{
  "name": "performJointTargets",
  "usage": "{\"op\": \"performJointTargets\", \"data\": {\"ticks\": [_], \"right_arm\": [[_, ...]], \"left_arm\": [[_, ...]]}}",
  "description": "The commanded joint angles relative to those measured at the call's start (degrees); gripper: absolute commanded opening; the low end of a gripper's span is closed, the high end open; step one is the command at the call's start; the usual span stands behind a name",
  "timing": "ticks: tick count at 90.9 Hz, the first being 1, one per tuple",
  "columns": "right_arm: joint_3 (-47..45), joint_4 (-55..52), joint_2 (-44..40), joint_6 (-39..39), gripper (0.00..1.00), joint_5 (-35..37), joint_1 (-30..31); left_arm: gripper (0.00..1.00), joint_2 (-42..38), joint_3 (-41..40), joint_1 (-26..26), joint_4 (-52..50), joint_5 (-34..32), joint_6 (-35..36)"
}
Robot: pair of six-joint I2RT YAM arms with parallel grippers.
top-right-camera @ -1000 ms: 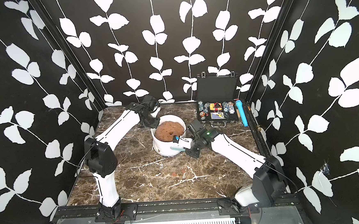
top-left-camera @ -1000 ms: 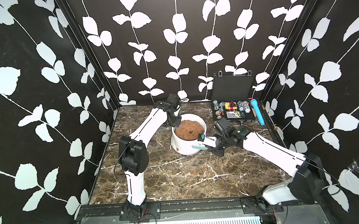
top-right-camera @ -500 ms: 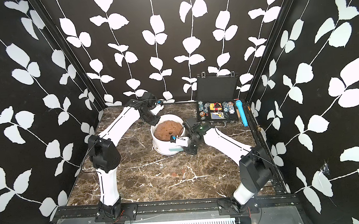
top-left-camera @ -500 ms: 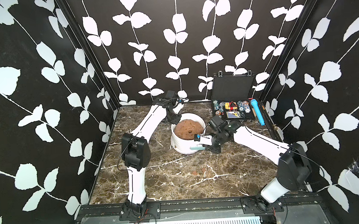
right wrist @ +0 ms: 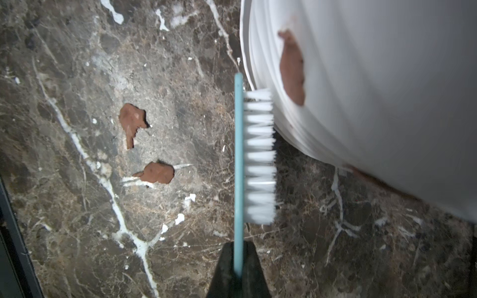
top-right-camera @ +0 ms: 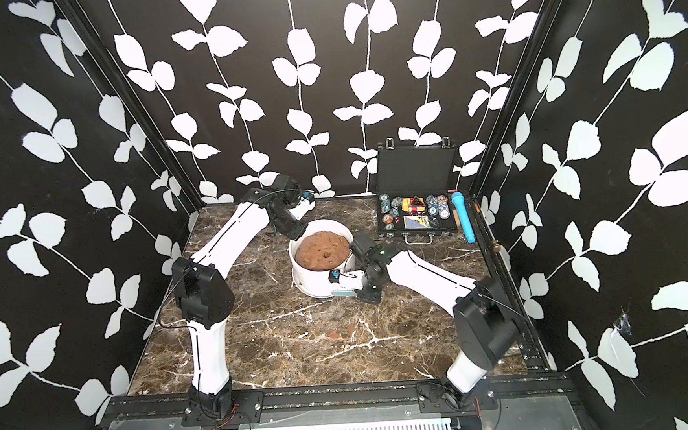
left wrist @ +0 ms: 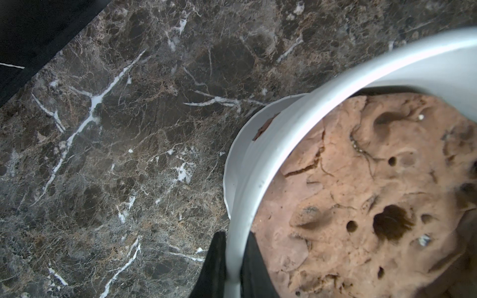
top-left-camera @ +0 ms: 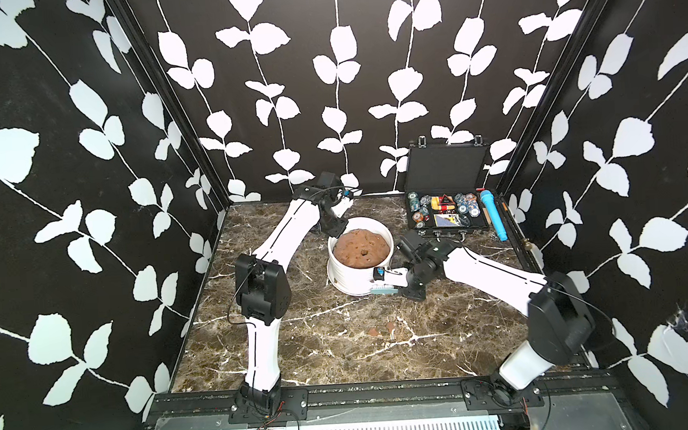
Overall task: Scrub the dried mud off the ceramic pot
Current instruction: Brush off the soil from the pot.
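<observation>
In both top views the ceramic pot [top-left-camera: 348, 279] stands between left gripper [top-left-camera: 336, 236] and right gripper [top-left-camera: 404, 289]. Left wrist: left gripper pinches its rim. Right wrist: right gripper clamps a brush [right wrist: 258, 154], bristles touching the pot beside dried mud [right wrist: 293, 69]

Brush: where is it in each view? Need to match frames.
Top view: brush low at the front of the pot.
Top view: same spot, beside the pot.
Left wrist: not in it; only the pot rim and its fill show.
Right wrist: centre, bristles toward the pot, handle in the right gripper.
Shared landmark: the pot.
</observation>
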Motion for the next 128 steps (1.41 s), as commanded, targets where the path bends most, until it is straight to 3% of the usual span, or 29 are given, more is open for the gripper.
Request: {"op": "performJointTargets", "data": {"ticks": [1,20,47,75,94,115,120,128], "right_arm": [[-1.1,4.5,-5.2,2.2,0.0,0.2,-0.6],[2.6,5.4,-4.2,0.4,0.0,-1.9,-1.1],[4.0,6.3,2.9,-2.1,0.0,6.1,-1.6],[-0.2,7.6,-0.2,-2.8,0.0,7.5,1.4],[-2.4,2.5,-3.5,-1.3,0.0,10.1,3.1],[-3.8,-0.8,-7.5,0.6,0.0,9.0,4.1],[-3.9,0.2,-8.7,1.5,0.0,6.9,3.6],[-4.1,2.5,-10.8,2.9,0.0,2.8,2.4]], "left_arm": [[0.0,-0.4,2.0,0.4,-0.7,-0.3,3.5],[0.0,0.2,2.2,0.4,-1.1,0.6,4.1],[0.0,1.2,2.4,0.4,-1.6,3.5,4.6],[0.0,1.1,3.6,0.4,-1.7,2.7,4.5],[0.25,1.4,7.8,0.4,-2.1,-0.3,3.5],[0.34,1.2,13.6,0.5,-4.8,-2.2,2.1],[0.42,0.8,14.9,0.5,-5.6,-2.8,0.7],[0.43,-0.6,15.0,0.4,-7.7,-5.2,-3.8]]}}
